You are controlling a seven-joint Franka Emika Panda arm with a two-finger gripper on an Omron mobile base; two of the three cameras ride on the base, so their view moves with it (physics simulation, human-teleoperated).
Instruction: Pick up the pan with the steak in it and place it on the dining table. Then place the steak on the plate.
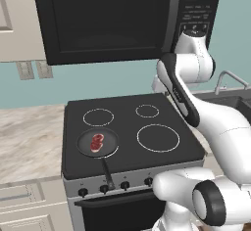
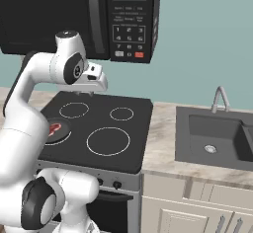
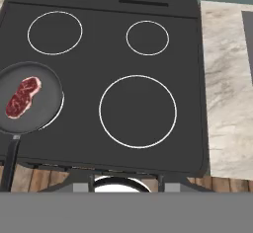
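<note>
The black pan (image 1: 111, 138) sits on the front left burner of the stove, its long handle (image 1: 106, 170) reaching over the front edge. The red marbled steak (image 1: 97, 142) lies flat in its middle. From the hand view, the pan (image 3: 47, 107) and steak (image 3: 22, 97) lie at the left edge. The arm hides part of the pan (image 2: 63, 131) in the right base view. My gripper (image 2: 85, 93) hangs high over the front edge of the stove, in front of the microwave, well above and right of the pan, open and holding nothing. The dining table and the plate are out of view.
The black stove top (image 1: 157, 139) has four ringed burners. A black microwave (image 1: 108, 19) hangs close above it. A marble counter (image 1: 29, 137) lies to the left. On the right are a dark sink (image 2: 217, 138) and its faucet (image 2: 220, 98).
</note>
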